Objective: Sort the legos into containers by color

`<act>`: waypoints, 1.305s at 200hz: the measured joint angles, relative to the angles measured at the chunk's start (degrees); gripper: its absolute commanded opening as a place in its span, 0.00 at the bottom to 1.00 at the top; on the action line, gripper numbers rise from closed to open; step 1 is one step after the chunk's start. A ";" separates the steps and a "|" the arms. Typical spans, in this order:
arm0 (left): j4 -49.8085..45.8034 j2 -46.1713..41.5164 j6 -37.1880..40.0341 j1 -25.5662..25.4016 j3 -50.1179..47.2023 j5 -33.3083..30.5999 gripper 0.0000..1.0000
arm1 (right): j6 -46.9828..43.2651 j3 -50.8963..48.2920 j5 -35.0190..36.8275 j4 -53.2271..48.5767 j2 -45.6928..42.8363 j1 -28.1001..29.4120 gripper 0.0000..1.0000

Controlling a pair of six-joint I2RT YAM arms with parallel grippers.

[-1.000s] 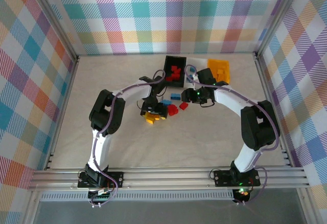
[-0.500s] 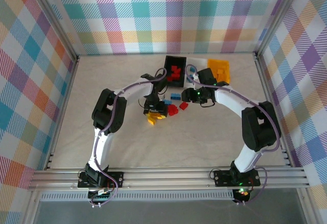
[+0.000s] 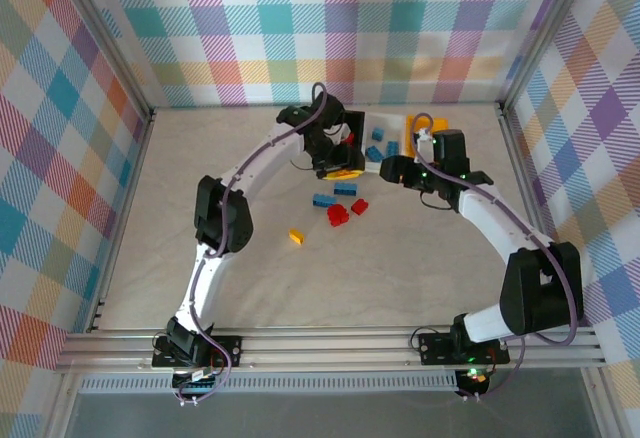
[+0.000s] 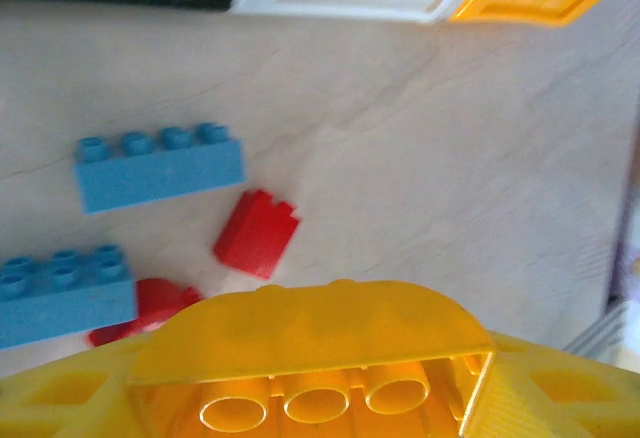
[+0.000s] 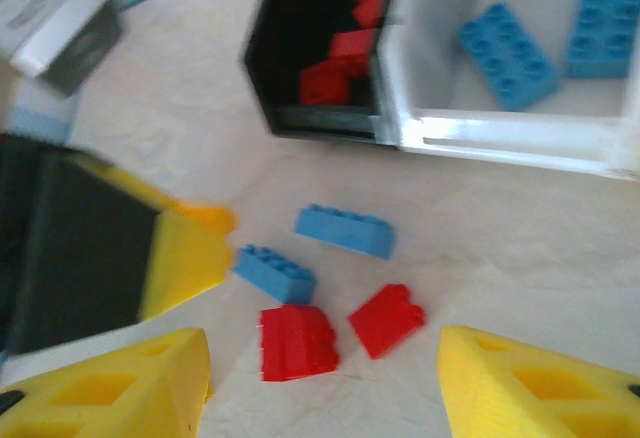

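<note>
Both arms have swung from the middle of the table out to the bins at the back. The left pincer (image 3: 338, 166) now carries a yellow brick (image 4: 310, 328) clamped between its fingers, hollow underside toward the wrist camera. The right pincer (image 5: 320, 353) has its fingers apart, with nothing between them.

There are three bins in a row. The black bin (image 5: 300, 58) lies just beyond the left pincer and holds red bricks (image 5: 340, 63). At least three show, but the left arm covers most of this bin from above, so I cannot count them surely. The white bin (image 5: 500, 143) sits just ahead of the right pincer and holds three blue bricks (image 5: 505, 53), one of them cut off at the frame edge. The orange bin (image 3: 424, 128) is beside the right pincer on its outer side. The right arm covers part of it, and its contents are hard to make out.

Five bricks lie loose on the table, on the near side of both pincers. Two are blue pieces (image 3: 323, 199), unmoved. Two are red pieces (image 3: 338, 215), also unmoved. The fifth is a lone yellow piece (image 3: 296, 236), well apart from the left pincer, where the yellow ones lay before.
</note>
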 measured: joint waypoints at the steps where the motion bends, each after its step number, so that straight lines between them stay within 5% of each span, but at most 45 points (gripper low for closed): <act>1: 0.00 0.00 0.00 0.00 0.00 0.00 0.67 | -0.02 -0.09 -0.17 0.15 0.00 0.00 0.63; 48: 4.98 1.27 -16.09 1.79 -0.92 6.14 0.67 | 1.81 -4.37 -10.36 9.49 -0.66 1.14 0.64; 104: 15.72 1.25 -32.63 3.02 -4.24 10.71 0.68 | 3.89 -2.67 -13.27 16.22 5.38 3.54 0.62; 199: 21.75 -0.66 -41.05 2.84 -6.21 13.53 0.68 | 5.51 6.01 -7.30 17.57 14.91 3.67 0.61; 261: 23.61 -1.22 -43.54 2.64 -6.21 13.88 0.69 | 6.40 11.37 -4.85 17.81 19.74 3.96 0.35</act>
